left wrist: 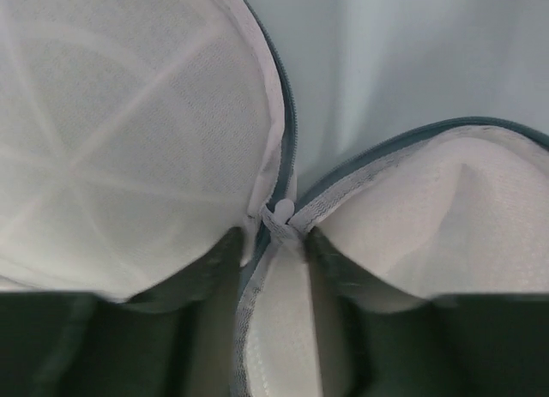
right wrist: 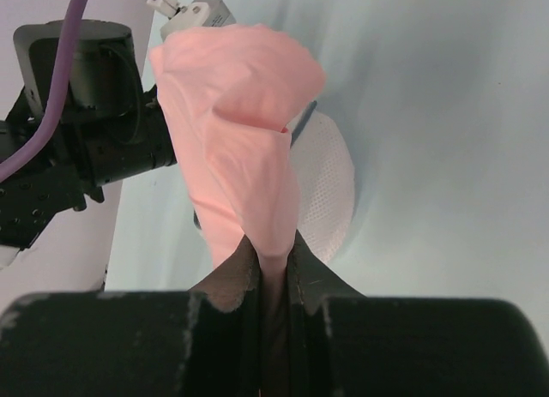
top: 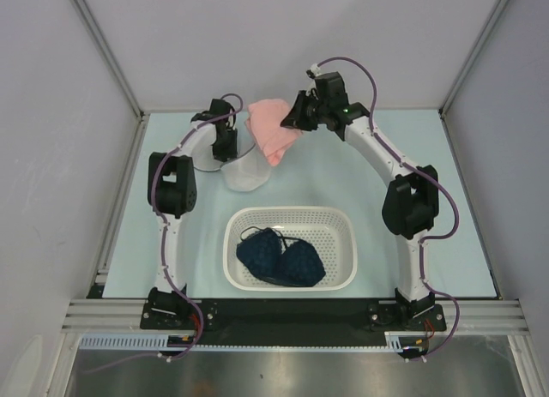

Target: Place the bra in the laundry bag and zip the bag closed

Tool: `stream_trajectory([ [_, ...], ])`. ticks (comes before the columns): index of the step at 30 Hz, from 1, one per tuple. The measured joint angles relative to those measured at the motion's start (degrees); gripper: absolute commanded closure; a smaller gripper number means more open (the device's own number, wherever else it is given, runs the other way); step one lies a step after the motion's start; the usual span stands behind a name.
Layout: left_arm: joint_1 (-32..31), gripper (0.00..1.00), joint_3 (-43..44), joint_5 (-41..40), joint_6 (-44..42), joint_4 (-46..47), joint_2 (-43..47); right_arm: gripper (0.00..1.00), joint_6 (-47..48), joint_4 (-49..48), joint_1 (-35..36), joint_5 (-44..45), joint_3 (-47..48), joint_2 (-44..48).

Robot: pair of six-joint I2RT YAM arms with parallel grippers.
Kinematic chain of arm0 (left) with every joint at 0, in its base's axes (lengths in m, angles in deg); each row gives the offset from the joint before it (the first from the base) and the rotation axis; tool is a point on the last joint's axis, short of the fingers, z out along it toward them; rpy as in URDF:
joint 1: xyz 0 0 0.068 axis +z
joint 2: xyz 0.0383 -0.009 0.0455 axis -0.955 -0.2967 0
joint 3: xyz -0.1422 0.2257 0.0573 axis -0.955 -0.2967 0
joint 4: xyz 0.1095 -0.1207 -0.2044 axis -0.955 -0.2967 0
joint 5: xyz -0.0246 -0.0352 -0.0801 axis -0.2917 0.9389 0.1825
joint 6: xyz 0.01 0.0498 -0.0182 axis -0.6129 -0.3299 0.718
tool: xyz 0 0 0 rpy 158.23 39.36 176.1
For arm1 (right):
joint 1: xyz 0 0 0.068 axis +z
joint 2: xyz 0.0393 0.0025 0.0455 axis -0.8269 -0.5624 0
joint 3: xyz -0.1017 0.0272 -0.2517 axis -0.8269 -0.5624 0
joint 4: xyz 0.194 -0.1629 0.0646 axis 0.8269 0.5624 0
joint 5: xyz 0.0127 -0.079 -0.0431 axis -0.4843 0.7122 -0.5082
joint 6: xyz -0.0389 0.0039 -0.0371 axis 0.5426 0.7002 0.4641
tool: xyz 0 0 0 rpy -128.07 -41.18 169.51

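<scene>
A pink bra [top: 271, 133] is pinched tight by the right gripper [right wrist: 274, 253] at one o'clock from the laundry bag [top: 244, 174], whose rim is straddled by the left gripper [left wrist: 274, 243], grip unclear.

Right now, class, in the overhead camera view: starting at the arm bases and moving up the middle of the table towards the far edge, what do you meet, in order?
White basket → laundry bag → pink garment.

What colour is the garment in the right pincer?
The garment is pink, clearest in the right wrist view.
</scene>
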Motion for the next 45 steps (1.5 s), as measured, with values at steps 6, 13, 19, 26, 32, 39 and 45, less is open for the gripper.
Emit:
stream_trajectory([
  [6,0.2,1.0,3.6,-1.7,-0.3,-1.5,-1.9,1.0,-0.2,-0.3,0.7,-0.1,0.0,0.0],
  [13,0.3,1.0,-0.1,-5.5,-0.4,-1.7,3.6,1.0,-0.5,-0.3,1.3,-0.7,0.0,0.0],
  [19,0.4,1.0,-10.0,-4.6,0.6,1.4,19.1,1.0,-0.5,0.5,1.4,-0.1,0.0,0.2],
  [26,0.4,1.0,-17.2,-0.7,2.1,5.8,27.3,1.0,-0.4,0.8,1.2,0.7,-1.6,3.0],
  [32,0.4,1.0,-24.4,1.5,4.7,8.8,28.7,1.0,-0.4,0.7,1.3,0.8,-1.6,3.5],
  [39,-0.6,1.0,-36.5,2.3,9.3,14.6,39.2,1.0,-0.2,2.7,3.2,3.1,2.3,2.7],
  [45,-2.3,1.0,-44.9,2.3,12.7,21.5,48.1,1.0,0.0,3.3,6.2,2.4,7.3,1.9],
])
